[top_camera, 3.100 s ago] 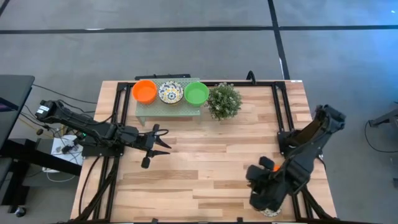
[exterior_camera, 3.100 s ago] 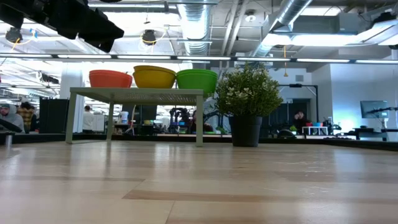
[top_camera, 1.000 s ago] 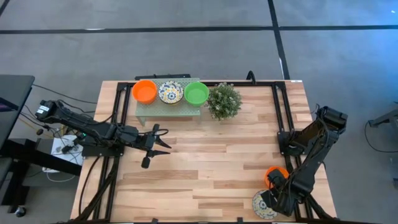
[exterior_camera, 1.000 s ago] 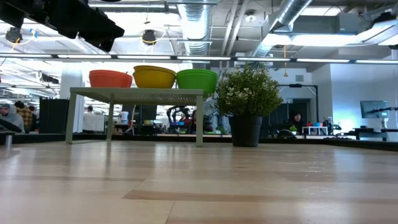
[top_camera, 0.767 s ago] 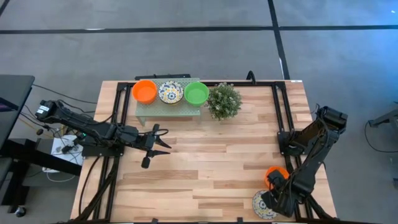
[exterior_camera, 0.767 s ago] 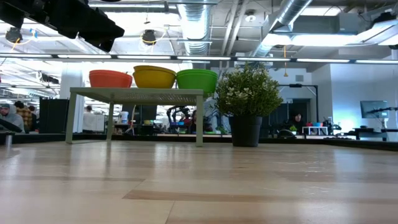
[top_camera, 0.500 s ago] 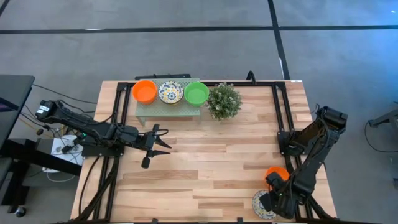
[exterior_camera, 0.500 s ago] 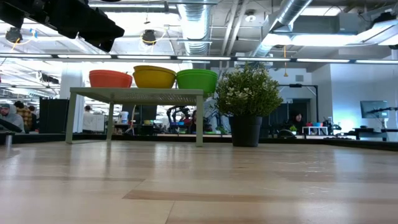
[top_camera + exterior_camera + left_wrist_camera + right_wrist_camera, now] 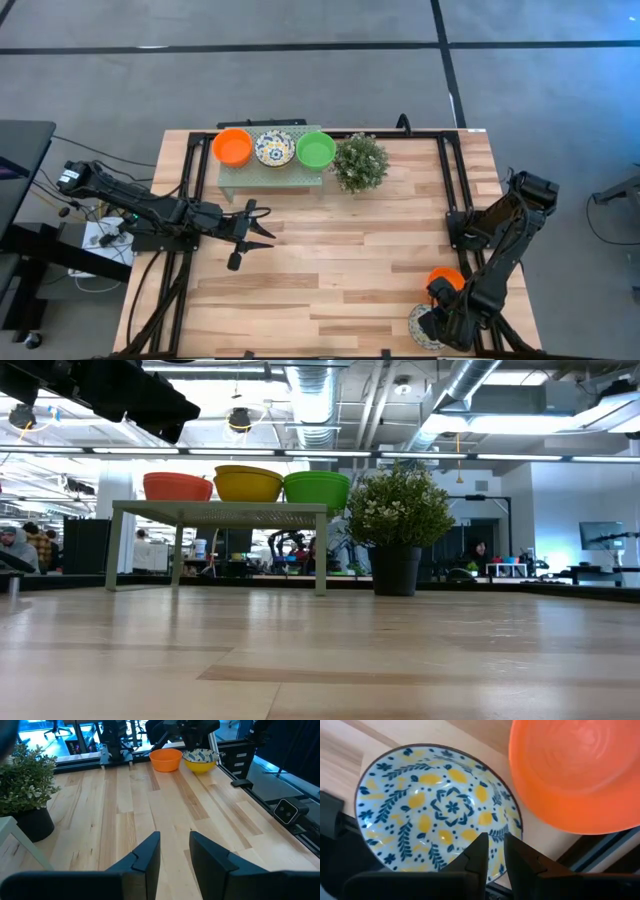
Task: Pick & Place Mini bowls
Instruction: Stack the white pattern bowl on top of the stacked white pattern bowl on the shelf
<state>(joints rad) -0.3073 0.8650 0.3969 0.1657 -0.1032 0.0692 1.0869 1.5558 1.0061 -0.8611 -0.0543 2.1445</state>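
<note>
A cream floral mini bowl [image 9: 419,330] and an orange mini bowl [image 9: 446,279] sit on the table near its near right corner. My right gripper [image 9: 437,322] is down over the floral bowl [image 9: 435,810], with the orange bowl [image 9: 580,775] beside it. Three more bowls stand on a small pale shelf [image 9: 270,172]: orange [image 9: 232,147], floral [image 9: 274,148] and green [image 9: 316,150]. My left gripper [image 9: 258,224] waits open above the table's left side, touching nothing. My right gripper [image 9: 496,842] is over the floral bowl near its rim [image 9: 516,827], on the side toward the orange bowl. Both fingers are still above the bowl, closed to a narrow gap. The fingers point down from above. The bowl rests upright on the table.
A bushy potted plant [image 9: 360,162] stands right of the shelf. Black frame rails [image 9: 452,190] run along the table's right and left edges. Bare wood [image 9: 330,270] lies between the two arms. In the low view the shelf [image 9: 220,510] and plant [image 9: 400,510] stand at the far side.
My right gripper has settled slightly farther over the floral bowl, covering a little more of it. The bowls on the shelf and my left arm have kept still.
</note>
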